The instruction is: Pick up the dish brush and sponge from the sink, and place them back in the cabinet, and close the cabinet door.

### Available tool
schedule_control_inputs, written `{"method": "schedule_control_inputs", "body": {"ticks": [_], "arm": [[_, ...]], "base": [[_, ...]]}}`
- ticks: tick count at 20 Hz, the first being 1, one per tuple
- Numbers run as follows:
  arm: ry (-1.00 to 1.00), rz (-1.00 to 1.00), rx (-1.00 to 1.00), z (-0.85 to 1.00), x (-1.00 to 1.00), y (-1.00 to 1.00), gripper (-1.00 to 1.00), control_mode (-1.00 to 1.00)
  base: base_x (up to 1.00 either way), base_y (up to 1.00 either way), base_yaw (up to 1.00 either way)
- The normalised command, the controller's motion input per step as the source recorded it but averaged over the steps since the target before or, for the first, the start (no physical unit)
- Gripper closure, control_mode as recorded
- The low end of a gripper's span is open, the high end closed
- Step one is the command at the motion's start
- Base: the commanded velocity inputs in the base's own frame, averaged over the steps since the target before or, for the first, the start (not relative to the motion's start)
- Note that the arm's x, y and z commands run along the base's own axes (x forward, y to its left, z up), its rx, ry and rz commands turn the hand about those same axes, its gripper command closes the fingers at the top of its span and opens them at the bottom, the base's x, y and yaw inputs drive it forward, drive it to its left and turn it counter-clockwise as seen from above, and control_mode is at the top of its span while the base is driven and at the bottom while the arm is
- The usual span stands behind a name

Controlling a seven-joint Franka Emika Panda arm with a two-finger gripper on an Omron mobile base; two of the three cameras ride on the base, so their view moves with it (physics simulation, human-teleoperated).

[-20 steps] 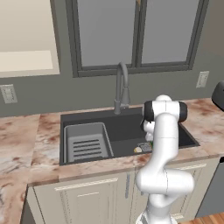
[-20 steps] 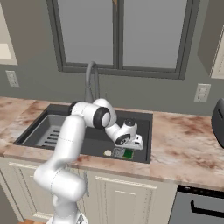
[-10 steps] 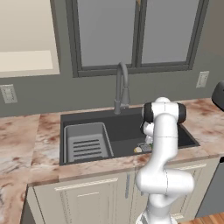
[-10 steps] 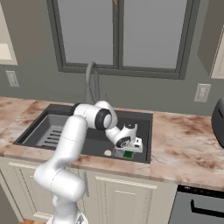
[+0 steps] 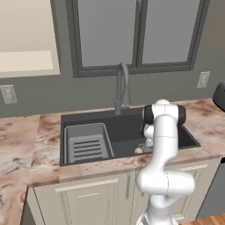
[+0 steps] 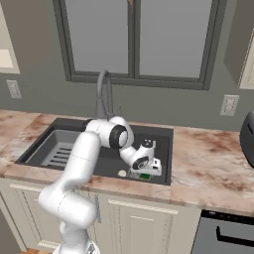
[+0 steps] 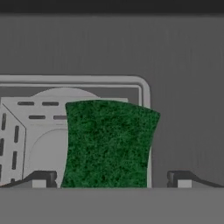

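Left base view: your arm reaches down into the sink (image 5: 88, 121); the dish brush (image 5: 138, 150) lies on the basin floor beside it.
Right base view: gripper (image 6: 148, 171) low over the sponge (image 6: 145, 176).
Hand view: jaws spread wide, sponge (image 7: 109, 142) between them over the drain plate (image 7: 39, 131). Sponge sits skewed, so closing may catch a corner and slip.
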Motion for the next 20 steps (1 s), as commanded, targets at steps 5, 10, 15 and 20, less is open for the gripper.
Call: {"method": "schedule_control_inputs", "body": {"ticks": [5,10,15,20], "arm": [[0.02,0.0,0.0,-0.13,0.09,0.0,-1.0,-1.0],[0.01,0.0,0.0,-0.12,0.15,0.0,-1.0,-1.0],[0.0,0.0,0.0,-0.09,0.12,0.0,-1.0,-1.0],[0.0,0.0,0.0,-0.1,0.06,0.0,-1.0,-1.0]], "base": [[0.0,0.0,0.0],[0.0,0.0,0.0],[0.0,0.0,0.0],[0.0,0.0,0.0]]}}
